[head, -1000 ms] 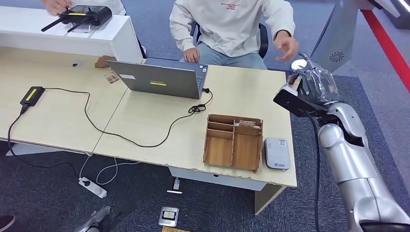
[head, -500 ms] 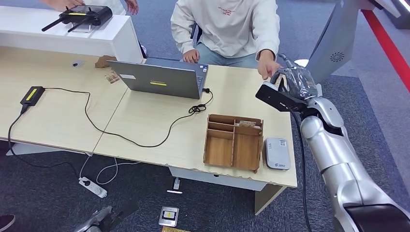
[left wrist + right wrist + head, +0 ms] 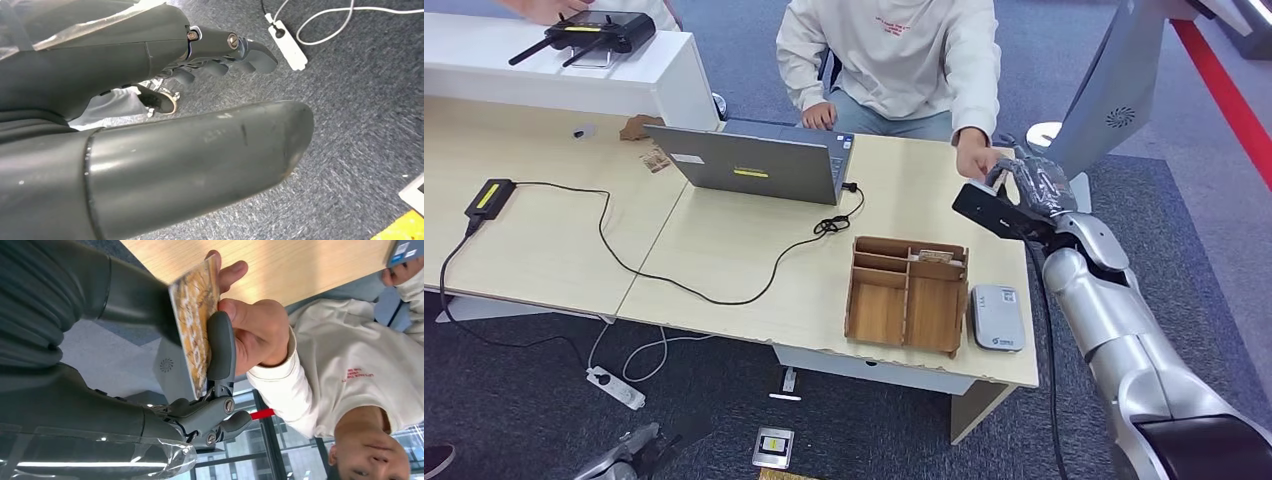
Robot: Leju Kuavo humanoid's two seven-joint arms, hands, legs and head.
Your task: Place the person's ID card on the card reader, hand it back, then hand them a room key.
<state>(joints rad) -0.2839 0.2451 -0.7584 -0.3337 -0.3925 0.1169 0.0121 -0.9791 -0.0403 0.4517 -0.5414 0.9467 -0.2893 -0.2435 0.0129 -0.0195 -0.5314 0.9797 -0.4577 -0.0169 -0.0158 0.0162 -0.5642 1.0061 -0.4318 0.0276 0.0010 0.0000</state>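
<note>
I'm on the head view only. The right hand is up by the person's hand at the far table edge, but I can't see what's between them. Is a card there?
Observer: Yes. The right wrist view shows a patterned card between the right hand's thumb and a finger.
Operator: Is the person touching it?
Observer: Yes, the person's hand has fingers on the card's far edge.
Operator: And the left hand?
Observer: The left hand hangs over grey carpet, fingers curled, holding nothing.
</note>
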